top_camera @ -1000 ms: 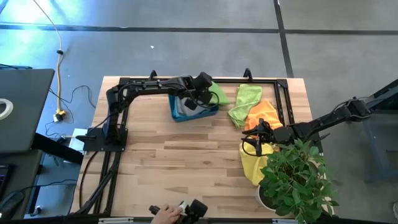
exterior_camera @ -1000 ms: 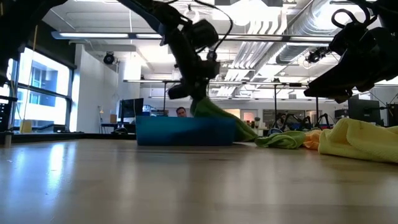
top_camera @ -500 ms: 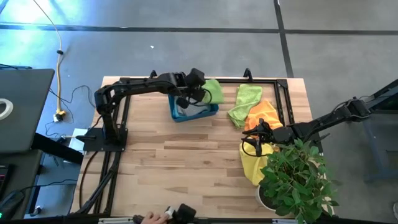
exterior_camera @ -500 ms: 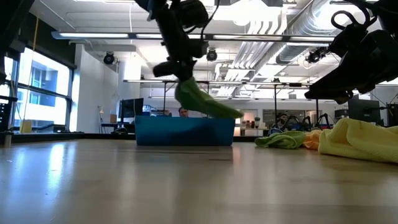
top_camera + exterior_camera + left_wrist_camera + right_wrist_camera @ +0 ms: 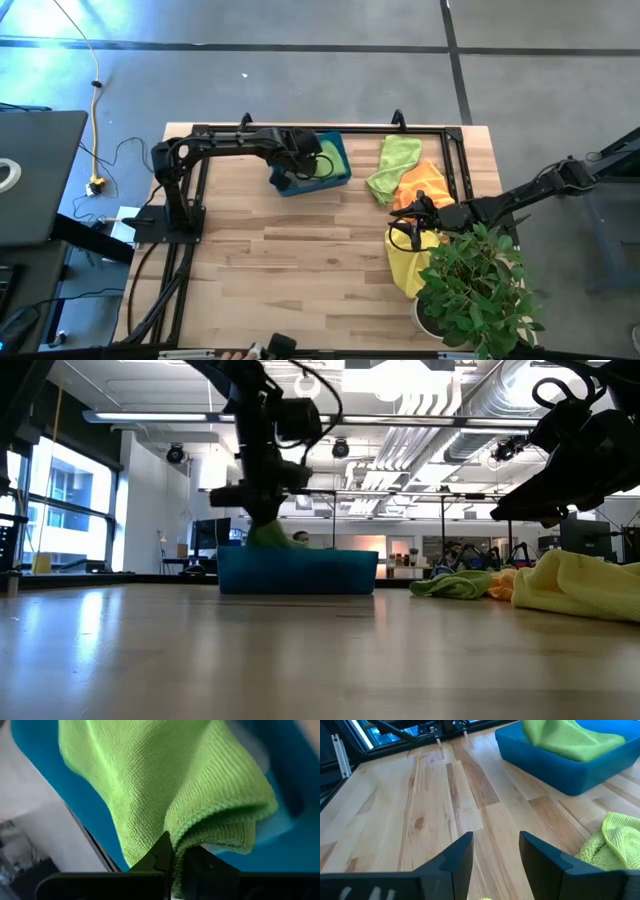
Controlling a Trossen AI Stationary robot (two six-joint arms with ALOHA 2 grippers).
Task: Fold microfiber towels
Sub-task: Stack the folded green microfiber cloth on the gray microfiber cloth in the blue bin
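Note:
My left gripper [image 5: 290, 168] is over the left part of the teal bin [image 5: 340, 180], shut on a lime green towel [image 5: 165, 790]. In the low view the towel [image 5: 268, 537] dips behind the bin's front wall [image 5: 298, 572]. A second lime green towel [image 5: 393, 165], an orange towel [image 5: 422, 183] and a yellow towel [image 5: 405, 265] lie bunched on the table at the right. My right gripper [image 5: 495, 852] is open and empty, low over the yellow and orange towels [image 5: 405, 232]. My left gripper pinches a folded, bunched-up edge of the lime green towel [image 5: 186, 840] between its two fingers, several layers thick. The fingers come from above, pointing down. The towel hangs below them, and its lower part reaches down inside the teal bin.
A leafy potted plant [image 5: 475, 290] stands at the near right corner, close to my right arm. A black frame [image 5: 450, 150] runs along the table's far and left sides. Bare wood [image 5: 290, 260] spans the middle and near left. A dark object [image 5: 280, 345] lies at the near edge.
My left gripper has lifted the lime green towel, which trailed over the bin's right side, and carried it toward the table's left edge. It has then come down, so the towel now hangs into the bin. My right arm has kept still.

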